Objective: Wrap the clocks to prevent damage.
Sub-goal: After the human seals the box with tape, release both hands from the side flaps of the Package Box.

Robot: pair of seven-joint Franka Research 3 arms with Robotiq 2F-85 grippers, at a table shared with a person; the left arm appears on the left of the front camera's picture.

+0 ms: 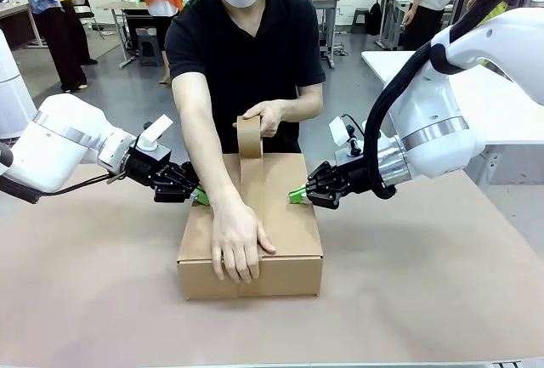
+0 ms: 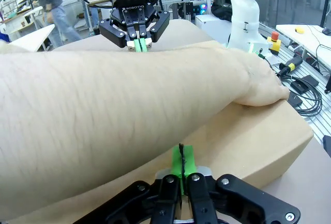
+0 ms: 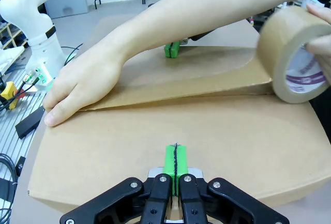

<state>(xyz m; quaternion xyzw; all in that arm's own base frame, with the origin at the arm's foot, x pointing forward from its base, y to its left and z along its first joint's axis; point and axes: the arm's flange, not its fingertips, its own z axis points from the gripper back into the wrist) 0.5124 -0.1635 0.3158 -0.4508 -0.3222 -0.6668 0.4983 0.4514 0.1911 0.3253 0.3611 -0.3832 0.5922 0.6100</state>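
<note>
Brown cardboard box [image 1: 255,232] sat mid-counter as a person's hand [image 1: 236,245] pressed its flaps and tape roll [image 1: 249,136] ran the seam — the clenched left gripper [image 1: 201,197] and right gripper [image 1: 296,195] best kept pinning both sides steady.

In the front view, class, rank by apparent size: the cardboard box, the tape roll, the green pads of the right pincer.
1. cardboard box
2. tape roll
3. green pads of the right pincer

Both arms [image 1: 59,143] are glossy white with silver wrist rings and black cables. Each black gripper, left [image 1: 197,195] and right [image 1: 297,195], ends in green-padded fingers [image 3: 175,160]. The person [image 1: 246,53] wears a black short-sleeved shirt and white mask.
</note>
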